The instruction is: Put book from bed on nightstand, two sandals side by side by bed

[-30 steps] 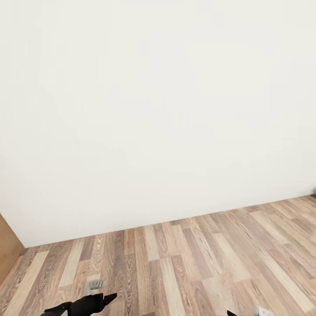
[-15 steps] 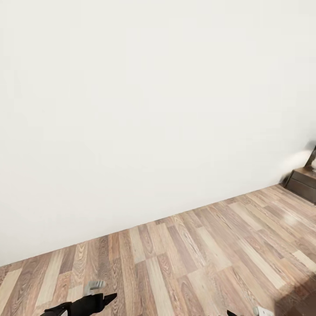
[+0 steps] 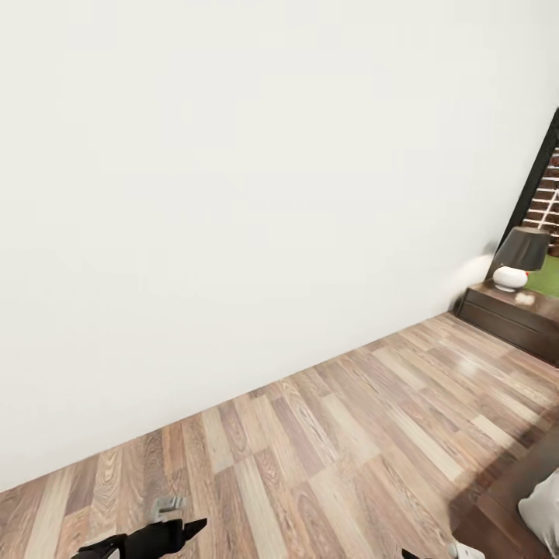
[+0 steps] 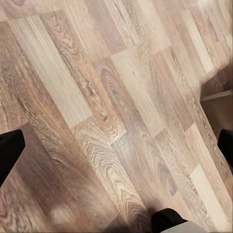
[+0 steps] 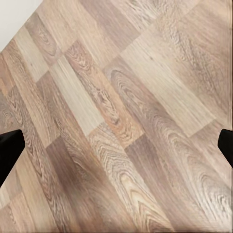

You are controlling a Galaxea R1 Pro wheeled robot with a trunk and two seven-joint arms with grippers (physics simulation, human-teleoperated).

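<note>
Wood-plank floor (image 3: 326, 458), brown and streaky, spreading from the near edge to a plain white wall (image 3: 233, 194) across the far side. At far right, against that wall: dark brown nightstand (image 3: 512, 318), with a lamp (image 3: 519, 258) on top, dark shade over a round white base, plus a small pale object just beside the base, too small to identify. Behind the lamp, dark-framed window (image 3: 547, 167) at the right edge, brick and green visible through it. In the near right corner: dark wooden frame of the bed (image 3: 505, 508), a bit of light grey bedding on it. Book and sandals not identifiable from these angles.

Left gripper (image 3: 167, 534), black, low at the near left above bare planks, a small pale grey piece just beyond. Through the left wrist camera: 2 dark fingertips (image 4: 8, 153) at opposite edges, well apart, spread wide, nothing between but floor. Right gripper (image 5: 116, 145) likewise: 2 black fingertips (image 5: 9, 148) at opposite edges, spread wide over planks, a sliver of white wall at one corner.
</note>
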